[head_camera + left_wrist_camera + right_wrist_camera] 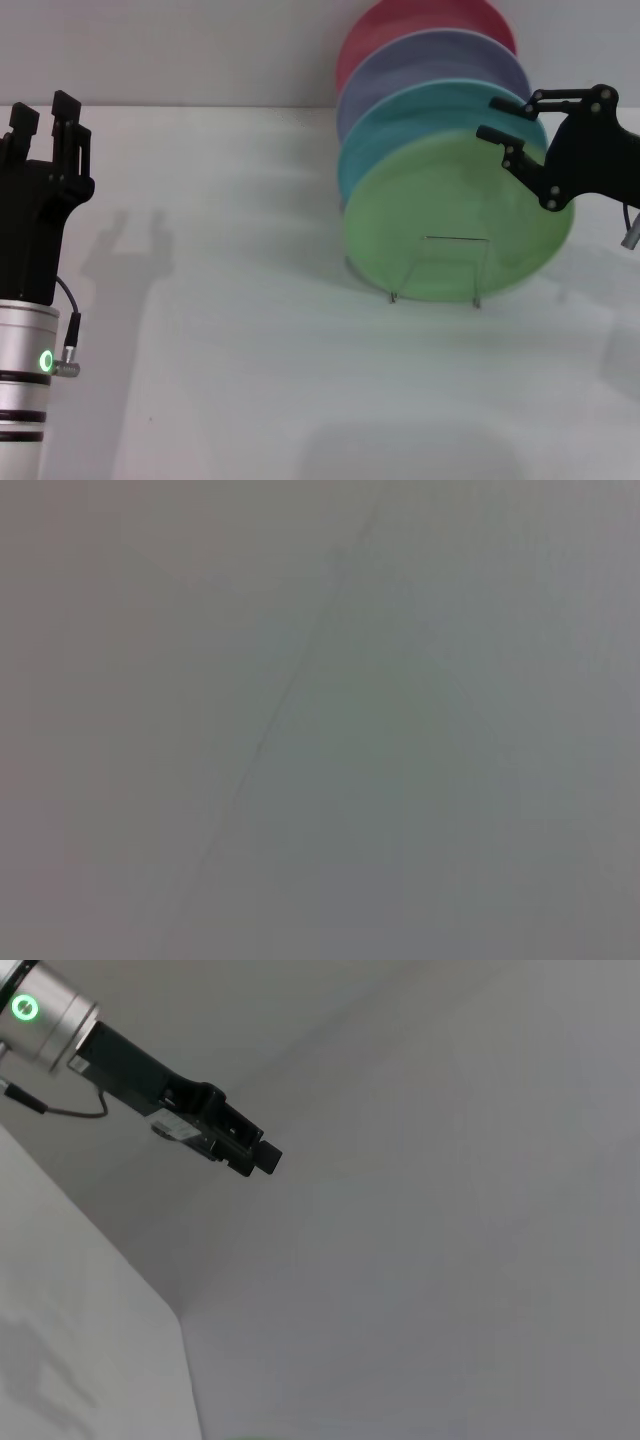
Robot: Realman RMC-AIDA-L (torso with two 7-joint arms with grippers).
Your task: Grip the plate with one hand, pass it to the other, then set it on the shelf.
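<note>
The light green plate (440, 215) stands on edge at the front of the thin wire shelf (457, 239), right of centre in the head view. My right gripper (491, 118) is open at the plate's upper right rim, its fingers over the rims of the green and turquoise plates. I cannot tell whether they touch. My left gripper (45, 105) is raised at the far left, fingers up, open and empty, far from the plate. It also shows in the right wrist view (262, 1158). The left wrist view shows only a blurred grey surface.
A turquoise plate (400, 125), a lavender plate (430, 60) and a red plate (400, 25) stand in a row behind the green one. The white table (230, 330) runs back to a pale wall.
</note>
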